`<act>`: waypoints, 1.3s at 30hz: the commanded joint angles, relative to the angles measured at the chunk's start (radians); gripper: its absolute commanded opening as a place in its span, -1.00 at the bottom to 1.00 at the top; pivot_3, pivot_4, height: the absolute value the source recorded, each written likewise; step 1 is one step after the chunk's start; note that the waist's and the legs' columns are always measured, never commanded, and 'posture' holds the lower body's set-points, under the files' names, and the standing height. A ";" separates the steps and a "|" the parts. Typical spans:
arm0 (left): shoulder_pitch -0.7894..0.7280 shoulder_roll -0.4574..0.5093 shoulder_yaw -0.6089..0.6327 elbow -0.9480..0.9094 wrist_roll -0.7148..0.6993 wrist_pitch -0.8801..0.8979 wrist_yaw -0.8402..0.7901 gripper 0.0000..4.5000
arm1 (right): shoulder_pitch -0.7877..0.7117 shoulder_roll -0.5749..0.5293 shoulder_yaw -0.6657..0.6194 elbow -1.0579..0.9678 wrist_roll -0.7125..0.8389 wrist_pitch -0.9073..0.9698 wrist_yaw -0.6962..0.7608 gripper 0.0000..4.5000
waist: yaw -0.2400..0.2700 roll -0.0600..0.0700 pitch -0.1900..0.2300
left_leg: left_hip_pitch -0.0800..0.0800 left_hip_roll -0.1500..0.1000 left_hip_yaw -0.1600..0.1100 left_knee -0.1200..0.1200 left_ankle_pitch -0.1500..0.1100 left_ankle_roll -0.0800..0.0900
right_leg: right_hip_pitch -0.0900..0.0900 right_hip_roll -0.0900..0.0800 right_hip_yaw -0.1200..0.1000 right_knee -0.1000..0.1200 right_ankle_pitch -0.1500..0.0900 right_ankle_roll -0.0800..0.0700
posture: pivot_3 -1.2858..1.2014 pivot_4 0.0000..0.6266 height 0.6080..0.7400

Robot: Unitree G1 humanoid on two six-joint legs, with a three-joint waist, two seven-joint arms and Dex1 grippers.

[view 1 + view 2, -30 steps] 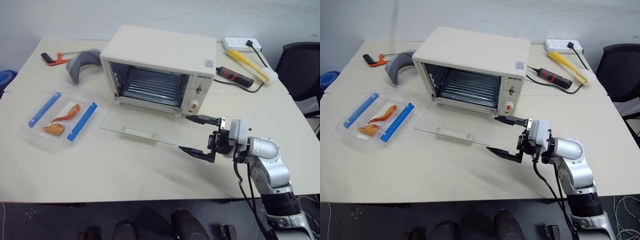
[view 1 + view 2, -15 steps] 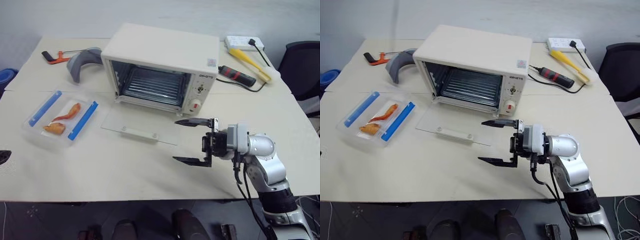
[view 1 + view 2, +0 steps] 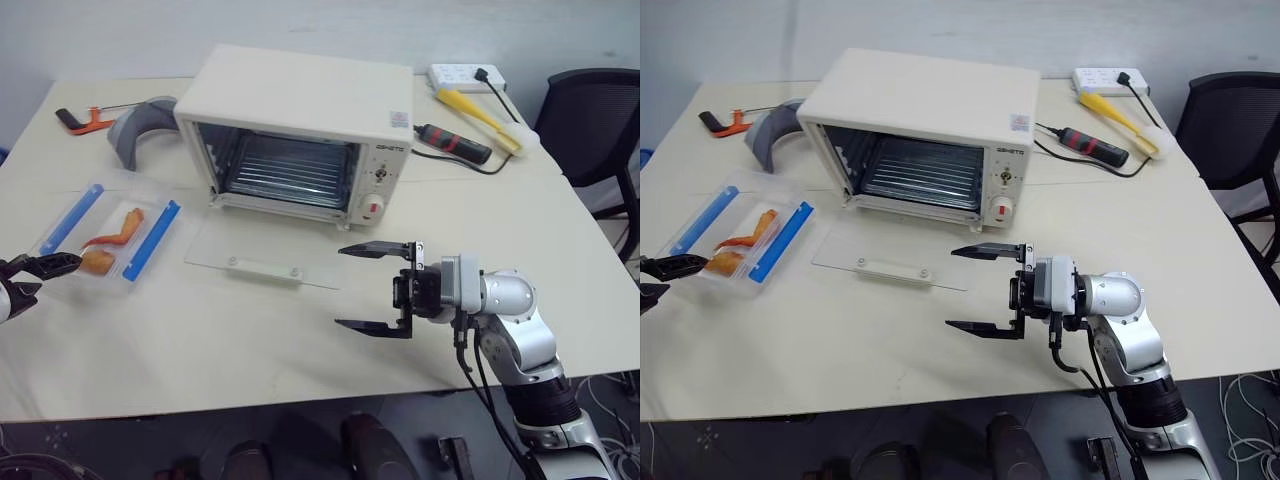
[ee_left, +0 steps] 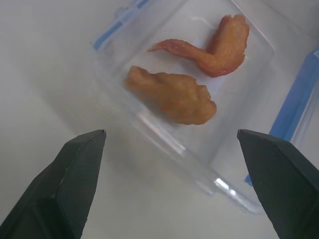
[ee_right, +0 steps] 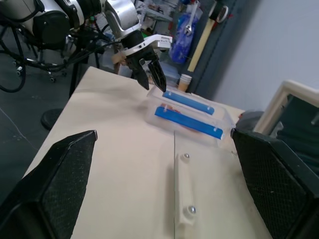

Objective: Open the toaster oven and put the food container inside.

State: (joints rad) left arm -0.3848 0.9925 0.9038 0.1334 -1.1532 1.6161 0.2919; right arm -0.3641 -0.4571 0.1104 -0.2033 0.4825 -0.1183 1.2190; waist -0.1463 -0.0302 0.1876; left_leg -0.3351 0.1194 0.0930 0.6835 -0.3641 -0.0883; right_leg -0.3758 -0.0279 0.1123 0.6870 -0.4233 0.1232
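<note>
Cream toaster oven (image 3: 300,130) stands open, glass door (image 3: 262,262) flat. Left gripper (image 3: 25,280), spread wide and empty, nears food container's (image 3: 105,235) near edge. Right gripper (image 3: 372,288) wide, empty.

Food container (image 4: 164,134) – clear glossy plastic; toaster oven (image 3: 300,110) – matt cream, glass door.

One toaster oven (image 3: 300,130), one food container (image 3: 105,232) holding two orange food pieces (image 4: 172,94) — two grippers, left (image 3: 25,280) and right (image 3: 375,290) — one power strip (image 3: 462,77), one black chair (image 3: 595,130).
</note>
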 commanded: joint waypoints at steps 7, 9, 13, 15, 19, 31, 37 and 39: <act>-0.168 -0.032 -0.029 0.020 0.083 -0.002 0.148 0.99 | 0.016 -0.017 -0.014 -0.066 0.001 0.011 -0.036 1.00 | 0.003 0.000 0.000 | 0.000 -0.001 -0.001 0.001 0.000 0.000 | 0.000 -0.001 0.000 0.001 0.000 0.000 | 0.03 -0.52 1.00; -0.193 -0.060 -0.031 0.028 0.127 -0.002 0.183 0.99 | 0.010 -0.018 -0.017 -0.065 0.002 0.017 -0.043 1.00 | 0.004 0.000 0.000 | 0.000 -0.001 -0.001 0.001 0.000 0.000 | 0.000 -0.001 0.000 0.002 0.000 0.000 | 0.03 -0.52 1.00; -0.200 -0.089 -0.053 0.039 0.134 -0.002 0.197 0.99 | 0.002 -0.017 -0.017 -0.064 0.001 0.022 -0.057 1.00 | 0.004 -0.001 0.000 | 0.000 -0.001 -0.001 0.002 0.000 0.000 | -0.001 -0.001 -0.001 0.002 0.000 0.000 | 0.03 -0.52 1.00; -0.194 -0.085 -0.076 0.042 0.153 -0.002 0.198 0.99 | 0.000 -0.015 -0.019 -0.066 0.001 0.028 -0.070 1.00 | 0.004 -0.001 0.000 | 0.000 -0.001 -0.001 0.001 0.000 0.000 | -0.001 -0.001 -0.001 0.003 0.000 0.000 | 0.03 -0.52 1.00; -0.193 -0.067 -0.104 0.038 0.213 -0.002 0.178 0.83 | -0.001 -0.011 -0.013 -0.069 -0.004 0.030 -0.084 1.00 | 0.002 -0.001 0.000 | 0.000 0.000 -0.001 0.001 0.000 0.000 | -0.001 -0.001 -0.001 0.003 0.000 0.000 | 0.03 -0.52 1.00; -0.184 -0.039 -0.099 0.036 0.344 -0.002 0.097 -0.63 | -0.005 -0.013 -0.018 -0.053 -0.019 0.020 -0.108 1.00 | 0.001 -0.001 0.000 | 0.000 -0.001 -0.001 0.001 0.000 0.000 | -0.001 -0.001 -0.001 0.003 0.000 0.000 | 0.03 -0.52 1.00; -0.212 0.059 -0.132 0.077 0.452 -0.089 -0.041 -0.99 | -0.003 -0.021 -0.033 -0.047 -0.023 0.023 -0.120 1.00 | -0.004 -0.001 0.000 | 0.001 0.000 0.000 0.001 0.000 0.000 | -0.002 0.000 -0.001 0.003 0.000 0.000 | 0.03 -0.52 1.00; -0.206 0.135 -0.193 0.117 0.476 -0.132 -0.143 -0.99 | 0.001 -0.025 -0.036 -0.048 -0.022 0.025 -0.121 1.00 | -0.004 -0.002 0.000 | 0.000 0.000 0.000 0.001 0.000 0.000 | -0.002 0.000 -0.001 0.003 0.000 0.000 | 0.03 -0.52 1.00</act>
State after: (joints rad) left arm -0.5739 1.0623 0.7244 0.2536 -0.6987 1.5382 0.2269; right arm -0.3615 -0.4710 0.1034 -0.2315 0.4514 -0.0856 1.1028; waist -0.1499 -0.0319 0.1873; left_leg -0.3346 0.1191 0.0928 0.6844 -0.3641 -0.0883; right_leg -0.3777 -0.0281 0.1105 0.6899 -0.4236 0.1227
